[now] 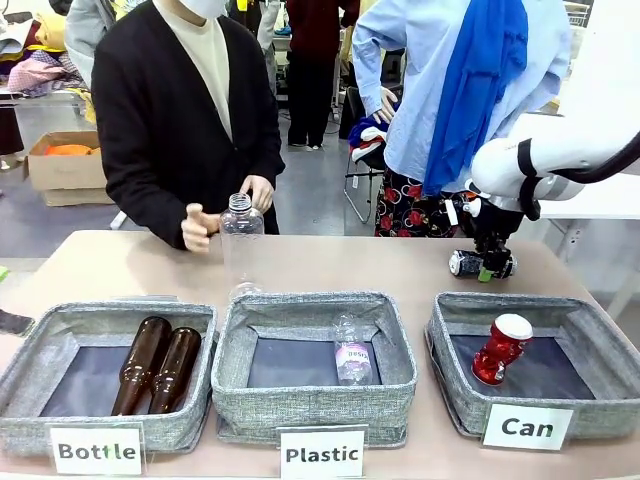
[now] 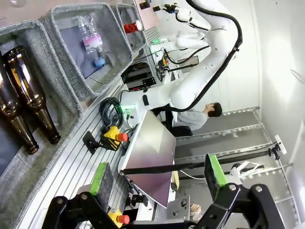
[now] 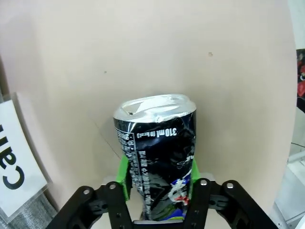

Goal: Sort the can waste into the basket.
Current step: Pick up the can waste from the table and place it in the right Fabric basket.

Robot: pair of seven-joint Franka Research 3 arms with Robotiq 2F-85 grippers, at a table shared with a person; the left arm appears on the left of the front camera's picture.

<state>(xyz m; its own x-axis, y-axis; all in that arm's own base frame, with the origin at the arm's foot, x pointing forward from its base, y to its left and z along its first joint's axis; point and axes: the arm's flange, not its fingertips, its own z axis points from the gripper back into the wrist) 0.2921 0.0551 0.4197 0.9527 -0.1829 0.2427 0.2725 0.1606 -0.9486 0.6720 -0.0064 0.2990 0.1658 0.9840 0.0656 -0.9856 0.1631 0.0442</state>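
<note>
My right claw (image 3: 157, 183) is clamped on the dark can (image 3: 157, 157), green pads (image 3: 123, 176) pressed to both its sides, the silver end pointing away from me. In the front view that claw (image 1: 484, 268) holds the can (image 1: 480, 264) on the table (image 1: 330, 262). Just nearer than it sits the "Can" basket (image 1: 455, 380), with the red can (image 1: 500, 348) lying inside. My left claw (image 2: 157, 179) hangs spread, gripping nothing. Farther off, the person's hand (image 1: 259, 190) steadies a clear bottle (image 1: 240, 232).
</note>
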